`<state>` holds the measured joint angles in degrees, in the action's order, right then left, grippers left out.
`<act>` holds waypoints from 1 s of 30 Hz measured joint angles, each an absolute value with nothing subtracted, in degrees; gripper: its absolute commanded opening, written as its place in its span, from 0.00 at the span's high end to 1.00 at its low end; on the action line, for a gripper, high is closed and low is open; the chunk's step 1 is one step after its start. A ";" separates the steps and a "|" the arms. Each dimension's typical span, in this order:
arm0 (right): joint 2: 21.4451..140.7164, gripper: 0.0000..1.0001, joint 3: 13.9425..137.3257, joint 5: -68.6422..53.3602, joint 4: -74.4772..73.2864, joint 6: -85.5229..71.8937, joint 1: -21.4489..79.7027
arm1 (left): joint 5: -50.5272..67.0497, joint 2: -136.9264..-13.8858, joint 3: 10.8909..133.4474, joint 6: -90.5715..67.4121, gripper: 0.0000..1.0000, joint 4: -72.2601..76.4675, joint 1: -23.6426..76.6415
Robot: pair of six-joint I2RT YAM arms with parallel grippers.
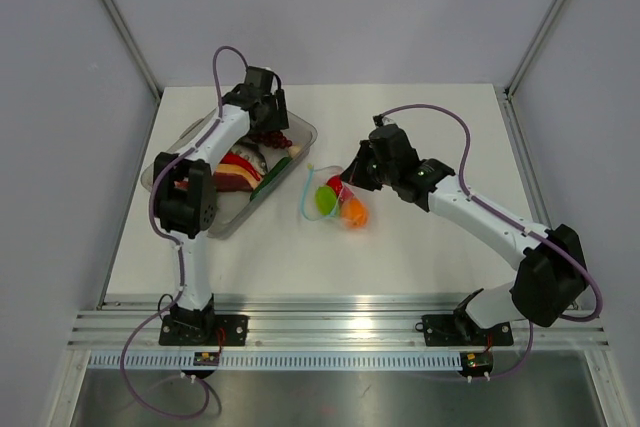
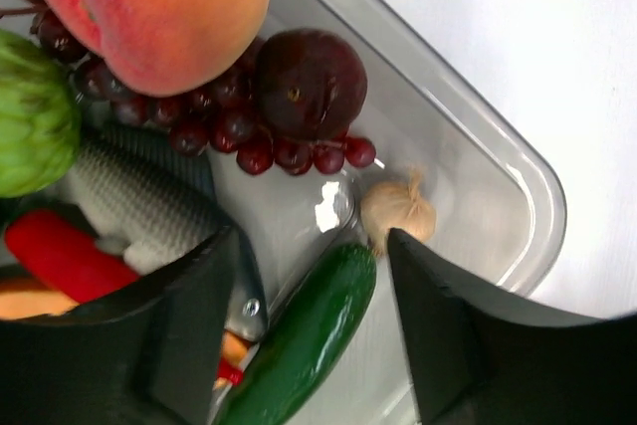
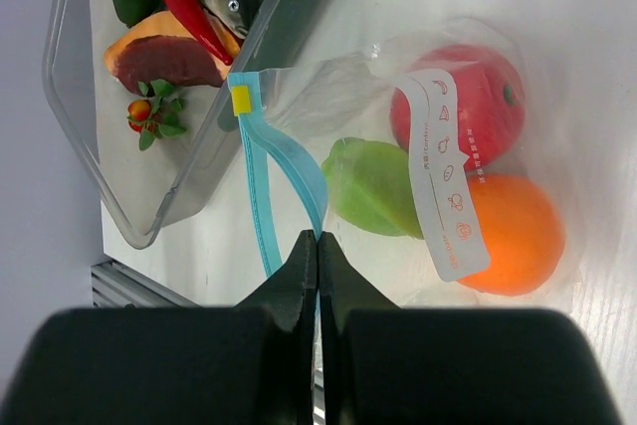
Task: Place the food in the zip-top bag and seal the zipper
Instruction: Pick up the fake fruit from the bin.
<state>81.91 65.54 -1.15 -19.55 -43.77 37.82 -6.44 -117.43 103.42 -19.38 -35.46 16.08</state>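
The task is judged partly done: three pieces are already held in the bag, more food is left in the tub, and the zipper is not yet sealed. On the table (image 1: pixel 420 247), the clear tub (image 1: pixel 308 133) is set at the left, and the bag (image 1: pixel 335 197) is laid flat just to its right, near the middle. In the tub a peach (image 2: pixel 159 7), an artichoke (image 2: pixel 30 111), a fish (image 2: pixel 139 206), a cucumber (image 2: pixel 309 330), a plum (image 2: pixel 309 82), a bunch of grapes (image 2: pixel 229 131), a red pepper (image 2: pixel 65 256) and a garlic bulb (image 2: pixel 398 208) are seen, crowded together and in places stacked. How many of these are meant for the bag cannot be told. The left gripper (image 2: pixel 311 246) is held over the tub's far end with its jaws spread wide and nothing between them; the cucumber and garlic lie just below. Inside the bag an orange piece (image 3: pixel 513 236), a red piece (image 3: pixel 463 106) and a green piece (image 3: pixel 373 186) are packed touching one another. The blue zipper (image 3: pixel 284 156) is seen along the bag's left edge, its two strips parted over much of their length, so the mouth is judged open. The right gripper (image 3: pixel 318 238) is closed tight on one strip of the zipper, partway along.
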 measured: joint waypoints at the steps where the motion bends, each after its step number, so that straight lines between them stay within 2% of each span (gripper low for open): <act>1: 82.00 1.00 65.54 -1.17 -19.53 -43.75 37.82 | -6.61 -118.15 103.50 -19.94 0.29 -34.59 16.12; 5: 82.43 1.00 65.54 -1.19 -19.57 -43.75 37.82 | -7.57 -120.97 104.36 -21.61 0.27 -32.03 16.12; 26: 83.35 1.00 65.63 -2.57 -19.57 -43.68 37.85 | -10.76 -128.62 108.68 -23.11 0.32 -25.96 16.60; 30: 83.35 1.00 65.63 -2.57 -19.57 -43.68 37.85 | -10.83 -129.27 108.73 -23.09 0.40 -25.91 16.60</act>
